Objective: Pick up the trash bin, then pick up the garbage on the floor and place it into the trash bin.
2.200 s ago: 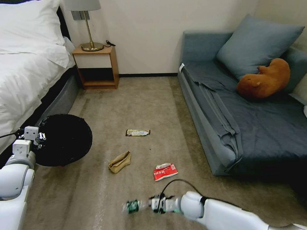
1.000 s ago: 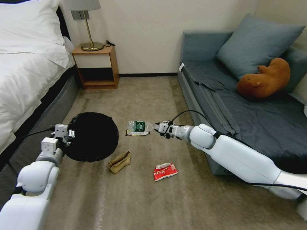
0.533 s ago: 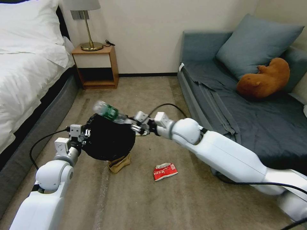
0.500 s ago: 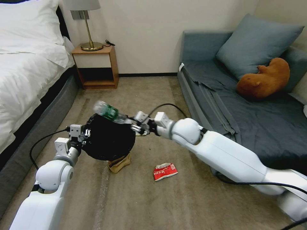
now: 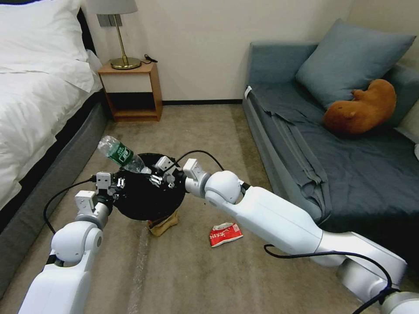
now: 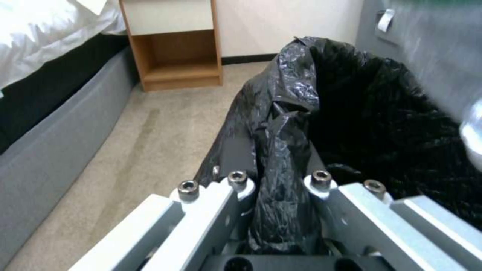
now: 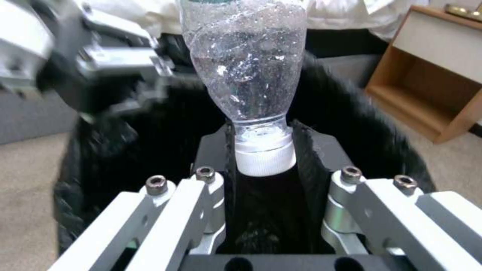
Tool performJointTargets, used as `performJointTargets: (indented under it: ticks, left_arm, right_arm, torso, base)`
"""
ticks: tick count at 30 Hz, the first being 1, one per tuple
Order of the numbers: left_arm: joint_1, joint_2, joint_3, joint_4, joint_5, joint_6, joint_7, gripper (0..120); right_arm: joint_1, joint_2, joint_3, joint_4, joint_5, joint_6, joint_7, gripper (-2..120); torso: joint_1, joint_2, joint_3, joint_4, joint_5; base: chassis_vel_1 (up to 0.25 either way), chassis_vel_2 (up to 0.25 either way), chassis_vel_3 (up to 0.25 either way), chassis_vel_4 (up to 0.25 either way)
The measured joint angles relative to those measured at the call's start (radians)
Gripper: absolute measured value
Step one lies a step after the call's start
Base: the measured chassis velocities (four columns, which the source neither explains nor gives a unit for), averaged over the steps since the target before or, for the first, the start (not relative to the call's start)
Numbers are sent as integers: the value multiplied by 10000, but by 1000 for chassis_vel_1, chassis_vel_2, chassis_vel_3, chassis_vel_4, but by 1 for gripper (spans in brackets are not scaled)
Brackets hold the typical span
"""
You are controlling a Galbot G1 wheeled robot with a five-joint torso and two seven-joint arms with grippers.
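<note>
The bin (image 5: 148,198) hangs above the floor, its black bag rim pinched between the left gripper's (image 6: 281,210) closed fingers. Over its opening, the right gripper (image 7: 263,158) has its fingers closed on the bottle's (image 5: 120,153) capped neck. The paper bag (image 5: 163,220) and red wrapper (image 5: 225,233) lie on the carpet.

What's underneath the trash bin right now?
A tan paper bag pokes out from under the trash bin, on the carpet. The rest of the bag is covered.
</note>
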Motion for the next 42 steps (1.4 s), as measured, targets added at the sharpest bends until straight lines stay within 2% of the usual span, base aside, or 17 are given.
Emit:
performJointTargets:
  ticks: [4,8,9,14,15,16,17,20,23,24,25,26,29,32,34,42]
  left_arm:
    - [57,1,-110,-53,-128,-29,27,6]
    - [134,-22,-224,-194,-422,-32,49,6]
    - [134,-22,-224,-194,-422,-32,49,6]
    - [176,68,-397,-296,-565,-35,66,6]
    - [176,68,-397,-296,-565,-35,66,6]
    - [204,123,-507,-296,-600,-49,66,6]
    - [204,123,-507,-296,-600,-49,66,6]
    - [251,289,-799,-175,-639,-115,108,6]
    - [251,343,-871,-115,-635,-139,130,6]
    - [251,436,-1005,-7,-627,-181,170,6]
    - [253,520,-1135,81,-623,-207,175,6]
    - [253,520,-1135,81,-623,-207,175,6]
    - [400,767,-1531,255,-916,-205,233,6]
    - [437,810,-1608,298,-980,-203,241,6]
    - [528,908,-1812,434,-1077,-211,261,6]
    - [621,1066,-2122,671,-1201,-267,274,6]
  right_arm:
    - [-107,119,3,-179,-72,134,80,22]
    - [-292,228,-10,-257,-115,191,207,36]
    - [-292,228,-10,-257,-115,191,207,36]
    - [-384,227,-30,-176,-124,204,373,59]
    - [-384,227,-30,-176,-124,204,373,59]
    - [-389,189,-30,-140,-124,204,406,67]
    - [-389,189,-30,-140,-124,204,406,67]
    - [-422,68,-8,-98,-176,204,461,84]
    - [-449,42,7,-134,-243,204,474,87]
    - [-486,-1,21,-243,-383,204,482,95]
    - [-530,-46,30,-446,-622,231,476,98]
    - [-530,-46,30,-446,-622,231,476,98]
    - [-839,-78,148,-1734,-2121,681,120,100]
    - [-924,-54,206,-2128,-2539,798,10,100]
    - [-1088,4,384,-3049,-3338,1006,-195,100]
    - [-1405,99,687,-4719,-4610,1531,-620,100]
  torso:
    - [0,0,0,0,0]
    - [0,0,-1,0,0]
    - [0,0,-1,0,0]
    - [1,0,-1,-1,0]
    - [1,0,-1,-1,0]
    - [0,1,-1,0,0]
    - [0,1,-1,0,0]
    - [0,1,-1,0,0]
    - [0,0,0,1,0]
    - [0,2,-1,0,1]
    - [0,3,-1,0,0]
    - [0,3,-1,0,0]
    - [0,2,-1,1,2]
    - [0,1,0,0,2]
    - [1,1,0,0,1]
    - [0,2,0,0,1]
  base:
    - [0,0,0,0]
    - [0,0,0,0]
    - [0,0,0,0]
    - [0,0,0,0]
    - [0,0,0,0]
    - [0,0,0,0]
    - [0,0,0,0]
    - [0,0,0,0]
    - [0,0,0,0]
    - [0,0,0,0]
    - [0,0,0,0]
    - [0,0,0,0]
    - [0,0,0,0]
    - [0,0,0,0]
    - [0,0,0,0]
    - [0,0,0,0]
